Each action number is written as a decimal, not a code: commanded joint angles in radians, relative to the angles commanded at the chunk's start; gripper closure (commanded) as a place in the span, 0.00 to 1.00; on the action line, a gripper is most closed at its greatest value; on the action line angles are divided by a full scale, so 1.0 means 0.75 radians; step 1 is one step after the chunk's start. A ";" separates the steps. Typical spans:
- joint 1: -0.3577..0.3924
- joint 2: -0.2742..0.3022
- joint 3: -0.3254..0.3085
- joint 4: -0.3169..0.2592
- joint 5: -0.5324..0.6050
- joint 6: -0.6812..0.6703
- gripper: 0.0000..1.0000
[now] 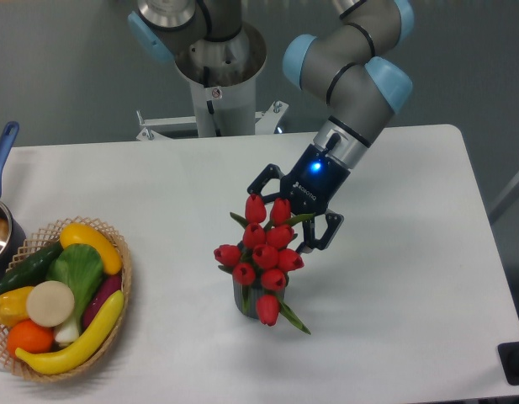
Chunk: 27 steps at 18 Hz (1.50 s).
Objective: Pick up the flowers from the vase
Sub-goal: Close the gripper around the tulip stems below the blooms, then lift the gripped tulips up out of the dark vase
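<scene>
A bunch of red tulip buds, the flowers (263,252), stands upright in the small dark grey vase (245,300) near the middle of the white table. Most of the vase is hidden behind the buds and leaves. My gripper (284,216) is open, just behind and above the top buds. One fingertip sits at the upper left of the bunch and the other at its right side. Nothing is held between the fingers.
A wicker basket (121,290) with toy vegetables and fruit, among them a banana (78,341) and a cucumber (25,268), sits at the left front. A pot with a blue handle (0,151) pokes in at the left edge. The arm's base (217,67) stands behind the table.
</scene>
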 joint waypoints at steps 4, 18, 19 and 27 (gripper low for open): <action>-0.020 -0.041 0.033 0.008 0.000 0.000 0.00; -0.059 -0.076 0.063 0.008 -0.004 -0.004 0.34; -0.059 -0.074 0.063 0.008 -0.004 -0.004 0.38; -0.055 -0.061 0.061 0.006 -0.020 -0.006 0.46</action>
